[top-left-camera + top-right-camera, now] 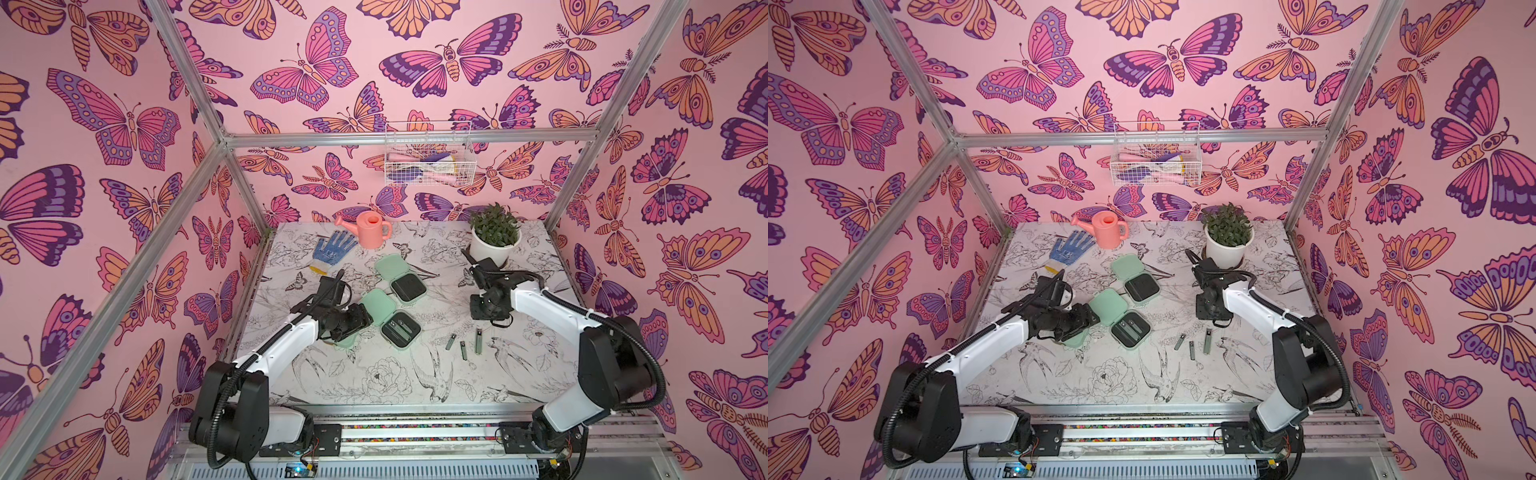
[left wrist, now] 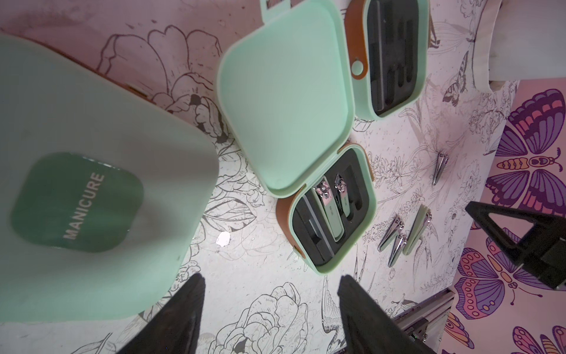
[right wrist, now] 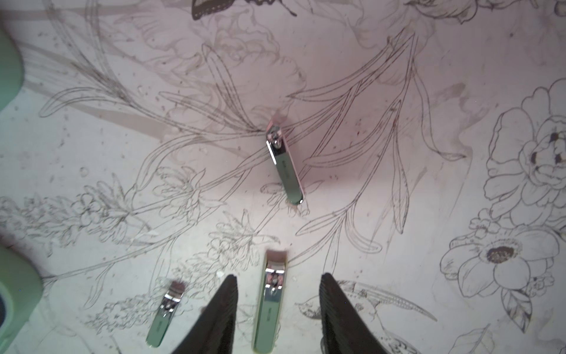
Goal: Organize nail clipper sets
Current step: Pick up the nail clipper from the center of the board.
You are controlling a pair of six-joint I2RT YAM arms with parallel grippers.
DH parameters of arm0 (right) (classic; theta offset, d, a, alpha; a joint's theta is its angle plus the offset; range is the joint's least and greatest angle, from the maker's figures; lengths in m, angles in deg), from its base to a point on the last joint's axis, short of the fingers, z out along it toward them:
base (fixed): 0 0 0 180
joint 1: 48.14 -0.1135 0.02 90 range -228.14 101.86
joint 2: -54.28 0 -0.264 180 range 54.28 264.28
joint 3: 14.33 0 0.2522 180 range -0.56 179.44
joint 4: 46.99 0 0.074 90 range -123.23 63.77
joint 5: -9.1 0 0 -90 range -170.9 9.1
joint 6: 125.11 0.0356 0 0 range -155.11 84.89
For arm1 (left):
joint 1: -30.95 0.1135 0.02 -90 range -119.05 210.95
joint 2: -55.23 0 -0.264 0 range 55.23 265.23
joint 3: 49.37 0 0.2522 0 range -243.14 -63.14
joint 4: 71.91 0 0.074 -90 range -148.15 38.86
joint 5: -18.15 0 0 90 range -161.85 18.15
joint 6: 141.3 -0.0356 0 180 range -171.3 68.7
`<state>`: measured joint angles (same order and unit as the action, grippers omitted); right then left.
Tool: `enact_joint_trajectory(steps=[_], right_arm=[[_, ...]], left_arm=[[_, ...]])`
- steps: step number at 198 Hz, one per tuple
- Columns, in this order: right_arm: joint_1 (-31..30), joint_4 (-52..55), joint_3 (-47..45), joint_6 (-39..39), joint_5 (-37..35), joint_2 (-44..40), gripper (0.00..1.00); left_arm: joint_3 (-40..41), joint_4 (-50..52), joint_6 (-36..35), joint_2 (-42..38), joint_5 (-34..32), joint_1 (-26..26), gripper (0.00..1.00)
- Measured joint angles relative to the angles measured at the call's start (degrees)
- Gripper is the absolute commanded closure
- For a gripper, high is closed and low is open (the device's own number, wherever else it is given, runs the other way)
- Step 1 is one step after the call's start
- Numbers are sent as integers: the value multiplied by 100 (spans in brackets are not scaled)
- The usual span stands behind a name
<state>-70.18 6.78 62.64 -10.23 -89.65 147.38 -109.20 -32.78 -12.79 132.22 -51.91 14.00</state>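
clippers (image 1: pixel 462 350) loose by open cases (image 1: pixel 378 306), glove (image 1: pixel 332 249), plant (image 1: pixel 494 226) behind, left pincer (image 2: pixel 272 279) released, right pincer (image 3: pixel 279 275) released

Probably a staged robot-lab booth: aluminium frame (image 1: pixel 411 139), butterfly wallpaper (image 1: pixel 104 124), floral tabletop (image 1: pixel 519 370).

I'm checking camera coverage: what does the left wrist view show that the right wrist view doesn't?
Only the left wrist view: the MANICURE label on the closed case, two clippers stowed in an open case, a second open case's tray, the open left gripper. Only the right wrist view: both of the open right gripper's fingers. Both: loose clippers on the table, and mint case edges.
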Motion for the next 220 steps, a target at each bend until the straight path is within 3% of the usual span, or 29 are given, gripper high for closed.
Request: enact_joint_trajectory(steps=[44, 91, 152, 220], right_arm=[[96, -133, 101, -446, 127, 522, 53], [48, -330, -249, -522, 549, 87, 55], [-654, -271, -1067, -337, 817, -953, 57], [-1215, -254, -1073, 175, 654, -553, 60]], left_arm=[[0, -2, 55, 0, -4, 0, 29], [0, -9, 98, 0, -31, 0, 29], [2, -229, 103, 160, -68, -46, 30], [7, -417, 114, 262, -90, -262, 30]])
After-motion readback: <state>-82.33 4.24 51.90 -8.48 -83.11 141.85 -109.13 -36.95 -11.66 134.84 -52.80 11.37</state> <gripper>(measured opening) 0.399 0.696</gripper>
